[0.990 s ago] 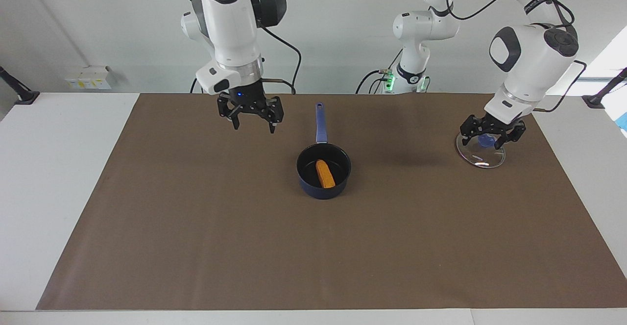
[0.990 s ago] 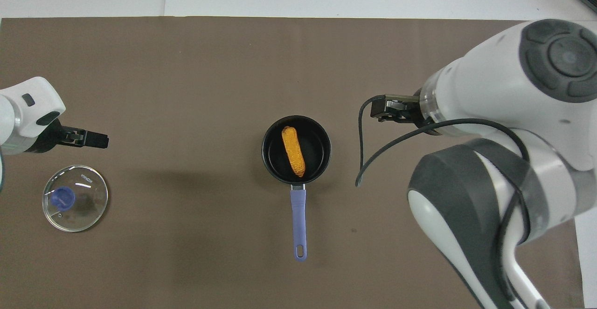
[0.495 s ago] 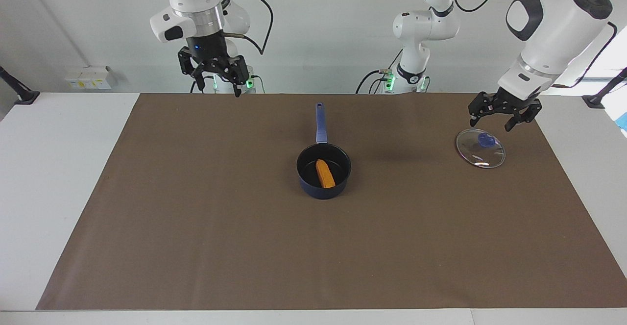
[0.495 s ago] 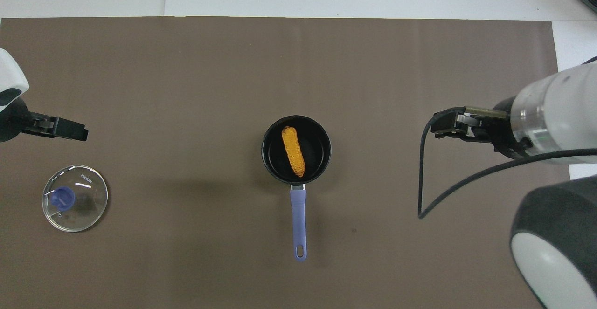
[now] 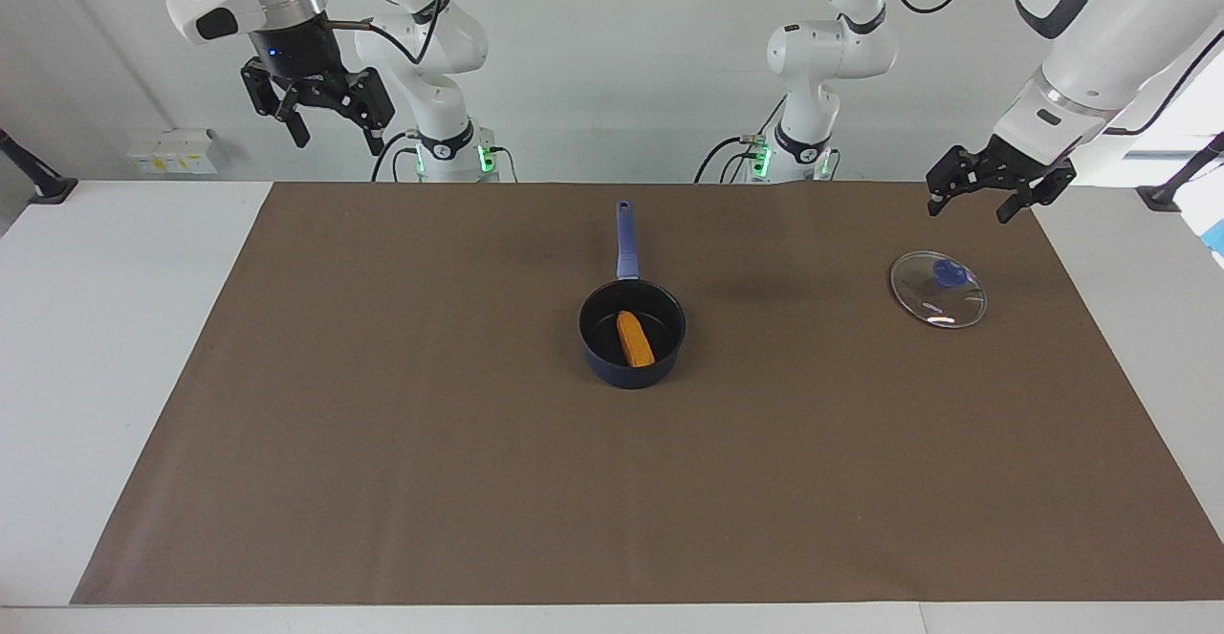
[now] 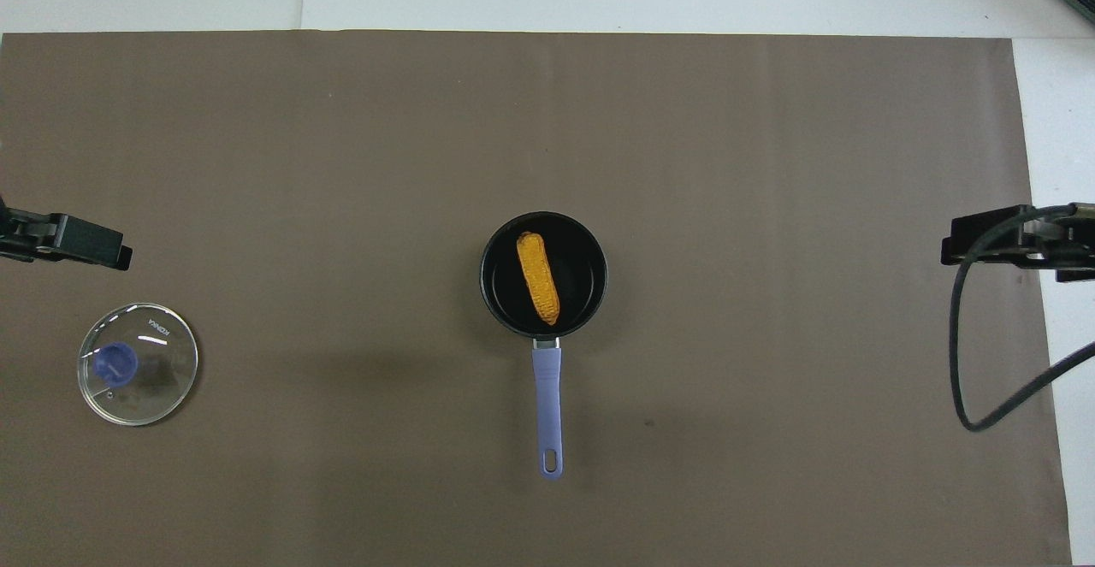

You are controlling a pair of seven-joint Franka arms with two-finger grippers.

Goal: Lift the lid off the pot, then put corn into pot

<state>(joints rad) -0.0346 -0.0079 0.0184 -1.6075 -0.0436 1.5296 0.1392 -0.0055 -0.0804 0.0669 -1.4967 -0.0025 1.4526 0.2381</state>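
The left gripper (image 5: 997, 196) hung in the air over the mat at the left arm's end, fingers spread and holding nothing. The right gripper (image 5: 317, 116) was raised high at the right arm's end, near its base, fingers likewise spread and empty.

The lid (image 6: 138, 363) lay flat on the brown mat (image 6: 342, 165) toward the left arm's end, its blue knob up, well apart from the pot.

The pot (image 6: 590, 293) stood upright at the middle of the mat, uncovered. Its long handle (image 6: 548, 404) pointed straight toward the robots.

The corn (image 6: 538, 277) lay inside the pot on the black bottom. Its long axis ran roughly in line with the handle, slightly slanted, with the end farther from the robots leaning toward the left arm's end.
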